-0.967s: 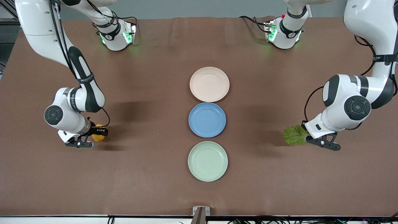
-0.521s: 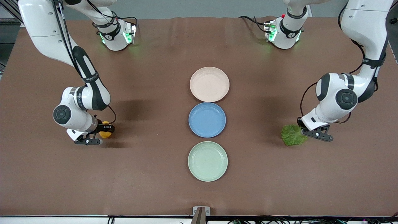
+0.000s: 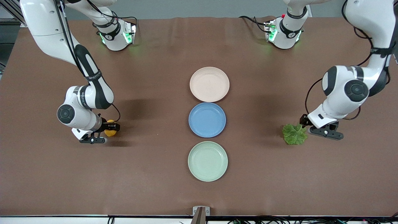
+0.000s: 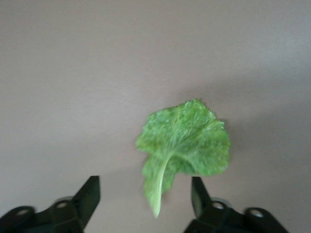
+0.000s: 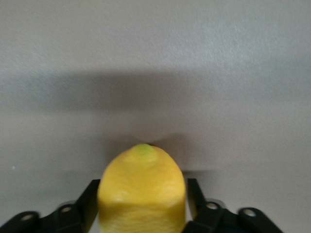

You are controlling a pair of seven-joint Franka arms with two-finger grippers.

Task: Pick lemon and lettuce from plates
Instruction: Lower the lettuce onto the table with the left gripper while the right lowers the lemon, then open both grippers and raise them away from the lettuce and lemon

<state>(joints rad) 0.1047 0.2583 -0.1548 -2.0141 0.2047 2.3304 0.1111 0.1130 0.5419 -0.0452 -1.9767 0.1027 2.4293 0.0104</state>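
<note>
Both grippers opening: lemon (image 5: 142, 191) let go between right gripper (image 3: 109, 128) tips; lettuce (image 4: 184, 145) lies w/ stem between spread left gripper (image 4: 146, 204) tips.

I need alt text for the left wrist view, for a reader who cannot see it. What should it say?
A crinkled green lettuce leaf lies on the brown table, its pale stem end pointing between the open black jaws of the left gripper. The jaws stand apart on either side of the stem, not touching it.
</note>
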